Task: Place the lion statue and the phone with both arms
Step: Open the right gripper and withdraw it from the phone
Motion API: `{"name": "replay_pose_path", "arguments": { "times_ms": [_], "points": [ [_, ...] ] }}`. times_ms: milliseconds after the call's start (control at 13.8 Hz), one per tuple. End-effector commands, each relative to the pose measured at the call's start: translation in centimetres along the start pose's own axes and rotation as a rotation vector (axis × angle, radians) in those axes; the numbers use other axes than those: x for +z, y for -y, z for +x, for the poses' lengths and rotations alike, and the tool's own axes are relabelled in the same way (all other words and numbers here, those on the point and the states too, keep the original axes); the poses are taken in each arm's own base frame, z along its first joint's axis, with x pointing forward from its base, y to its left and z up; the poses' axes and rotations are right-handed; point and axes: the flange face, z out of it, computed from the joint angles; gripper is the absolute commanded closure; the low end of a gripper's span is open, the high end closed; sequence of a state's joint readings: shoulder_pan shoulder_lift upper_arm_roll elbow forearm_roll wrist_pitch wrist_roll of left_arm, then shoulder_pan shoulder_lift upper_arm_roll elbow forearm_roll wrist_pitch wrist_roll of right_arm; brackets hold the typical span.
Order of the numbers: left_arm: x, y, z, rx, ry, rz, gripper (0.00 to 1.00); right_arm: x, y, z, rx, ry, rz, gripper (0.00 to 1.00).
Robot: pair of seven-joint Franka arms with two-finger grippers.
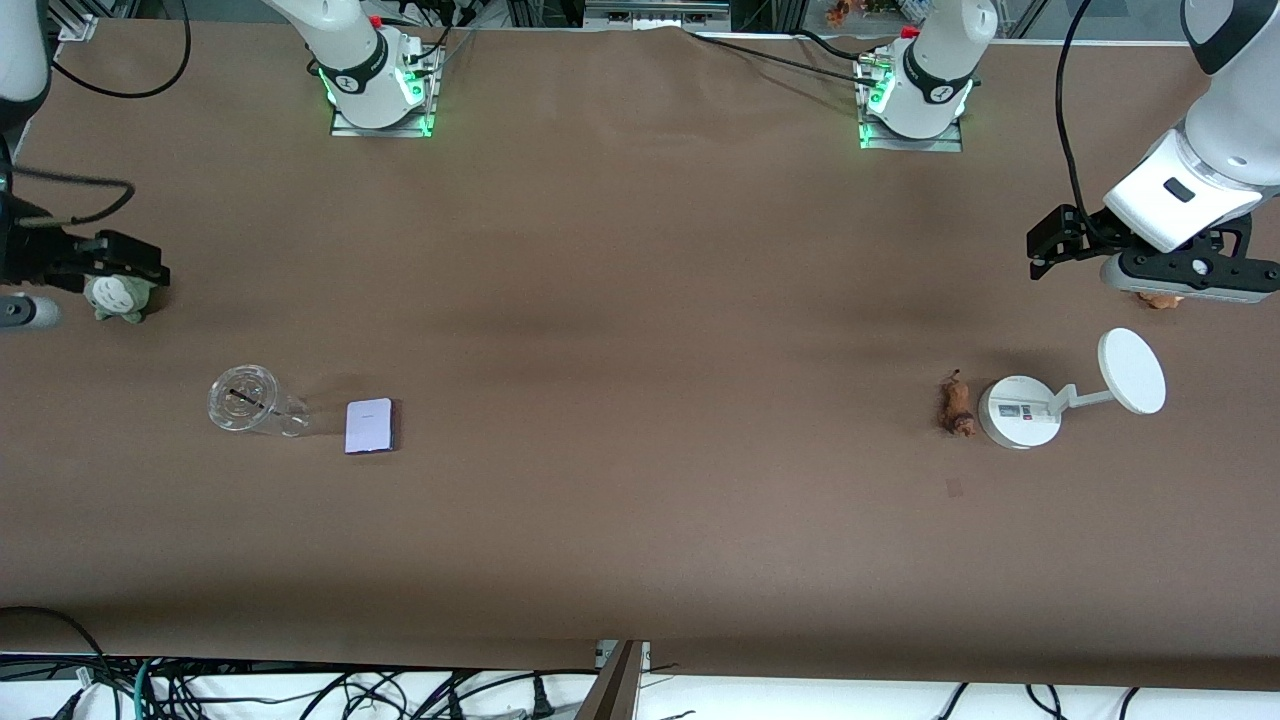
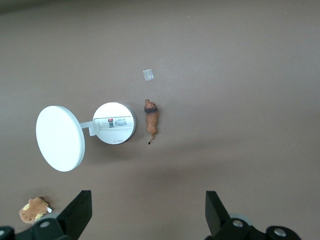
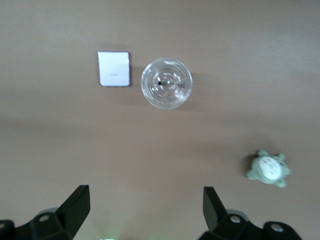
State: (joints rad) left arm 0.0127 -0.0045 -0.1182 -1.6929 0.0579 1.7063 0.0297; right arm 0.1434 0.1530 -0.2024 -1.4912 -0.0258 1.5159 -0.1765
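Lion statue (image 1: 956, 403) lies just beside a white stand (image 1: 1018, 412); phone (image 1: 369, 426) lies flat beside a clear glass (image 1: 243, 400). Left gripper (image 2: 145, 212) and right gripper (image 3: 145, 210) hover with jaws spread, holding nothing

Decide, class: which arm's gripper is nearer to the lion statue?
Left. The left gripper hangs open at the left arm's end of the table, where the lion statue lies beside the white stand. The right gripper, also open, is at the right arm's end.
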Motion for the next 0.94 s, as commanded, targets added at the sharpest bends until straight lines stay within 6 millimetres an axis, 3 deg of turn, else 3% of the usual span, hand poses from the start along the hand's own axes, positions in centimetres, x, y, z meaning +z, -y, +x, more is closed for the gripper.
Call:
{"name": "replay_pose_path", "arguments": {
  "times_ms": [0,145,868],
  "points": [
    [-0.9,-0.1,-0.3,0.011,0.005,-0.025,0.00,-1.9,-0.1,-2.8,-0.020,-0.002,-0.025,0.00],
    [-0.9,-0.1,-0.3,0.011,0.006,-0.025,0.00,-1.5,0.1,-3.5,-0.021,0.026,-0.017,0.00],
    [-0.9,-0.1,-0.2,0.014,0.004,-0.013,0.00,-1.6,0.4,-1.9,-0.018,0.019,-0.017,0.00]
  ]
}}
